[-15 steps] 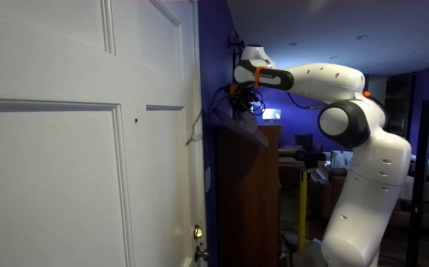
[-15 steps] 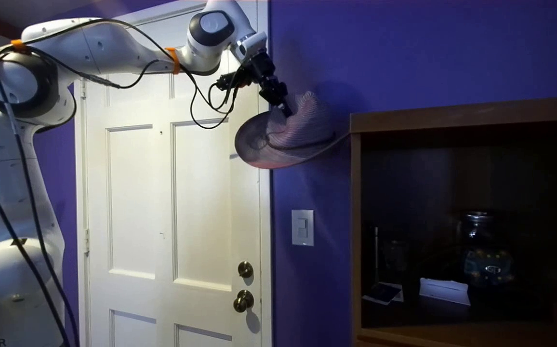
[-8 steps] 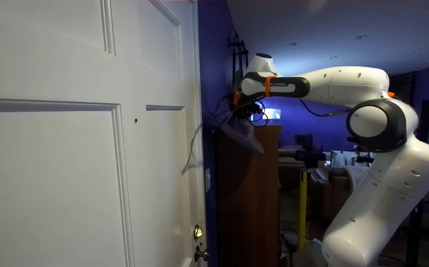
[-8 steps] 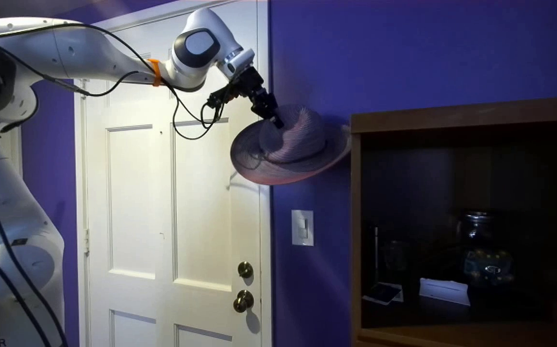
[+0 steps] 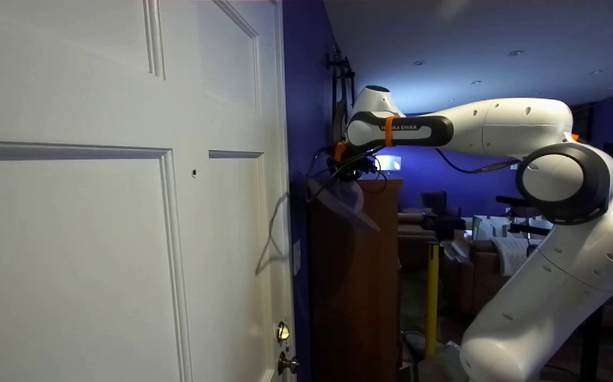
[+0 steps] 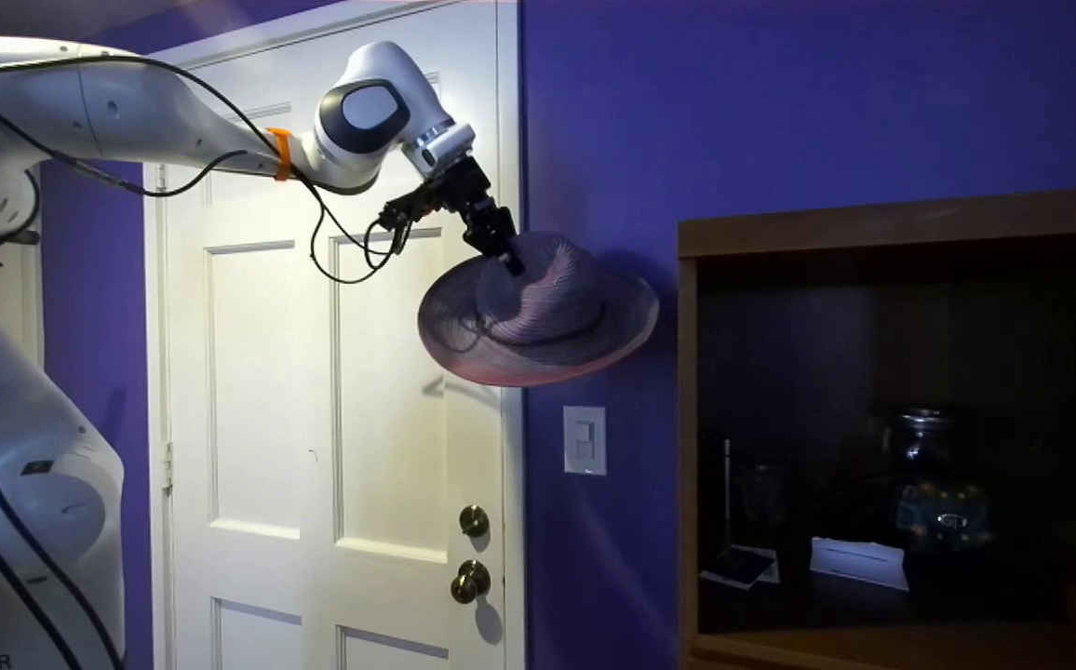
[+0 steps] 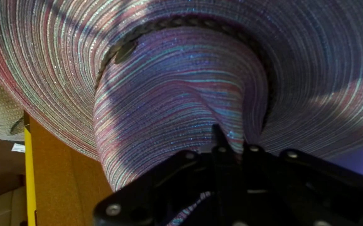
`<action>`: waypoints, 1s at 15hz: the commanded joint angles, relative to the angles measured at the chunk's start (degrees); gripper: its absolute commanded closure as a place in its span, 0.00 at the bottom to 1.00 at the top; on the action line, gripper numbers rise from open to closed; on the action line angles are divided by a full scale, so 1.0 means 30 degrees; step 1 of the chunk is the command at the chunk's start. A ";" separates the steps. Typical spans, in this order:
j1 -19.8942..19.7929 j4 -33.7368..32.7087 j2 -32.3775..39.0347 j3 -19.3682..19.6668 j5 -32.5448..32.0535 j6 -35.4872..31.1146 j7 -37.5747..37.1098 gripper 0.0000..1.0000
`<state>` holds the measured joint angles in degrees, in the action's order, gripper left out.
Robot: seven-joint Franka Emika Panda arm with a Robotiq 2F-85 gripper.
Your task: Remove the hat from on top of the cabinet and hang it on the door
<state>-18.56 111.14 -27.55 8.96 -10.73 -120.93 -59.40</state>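
Holds the hat by its crown with the clenched pincer, near the purple wall and white door, with papers on the shelf of the cabinet.

Room below hat, cabinet near, wall behind

Hat pinched in jaws, door partly behind, cabinet nearby

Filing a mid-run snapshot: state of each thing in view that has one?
gripper, shut on the hat
hat, held by its crown, tilted, not yet hung
door, shut
cabinet, open at the front
jar, upright, lid on
lamp, lit
light switch, too small to tell
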 commanded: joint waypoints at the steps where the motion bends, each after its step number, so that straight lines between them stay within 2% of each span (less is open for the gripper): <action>1: -0.0275 -0.0074 0.0063 -0.0188 0.0177 0.0029 0.0131 0.99; 6: 0.0629 0.1395 -0.1707 -0.1465 0.1209 0.1942 -0.0088 0.99; 10: 0.1059 0.2664 -0.3182 -0.2981 0.1482 0.3341 -0.1537 0.99; 15: 0.1584 0.5341 -0.4854 -0.4655 0.1848 0.1463 -0.4243 0.99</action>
<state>-14.52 121.47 -37.95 -2.79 -7.09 -112.76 -66.95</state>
